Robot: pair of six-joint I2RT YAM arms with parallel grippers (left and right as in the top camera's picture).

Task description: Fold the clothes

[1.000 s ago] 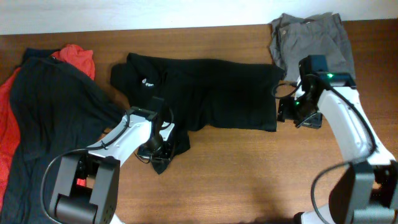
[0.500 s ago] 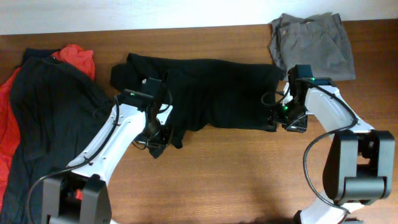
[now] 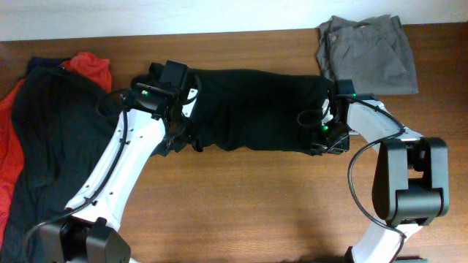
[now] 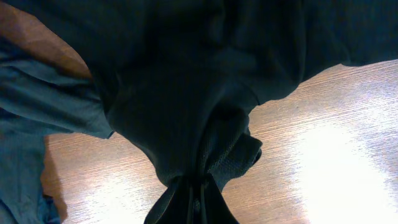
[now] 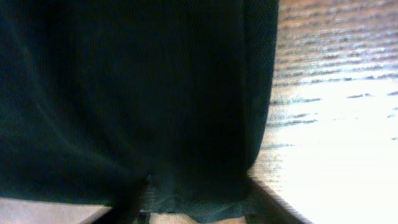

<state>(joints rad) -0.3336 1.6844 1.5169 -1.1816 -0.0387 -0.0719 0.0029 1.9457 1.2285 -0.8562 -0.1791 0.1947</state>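
Mid-table | left claw clamps black shirt, now carried farther back | right claw at its edge, grip unclear

2 white arms, black at the joints
The left arm and right arm have white shells with black joint blocks and bases; thin black cables loop alongside, green lights glow near the wrists, and the left tool and right tool are black.
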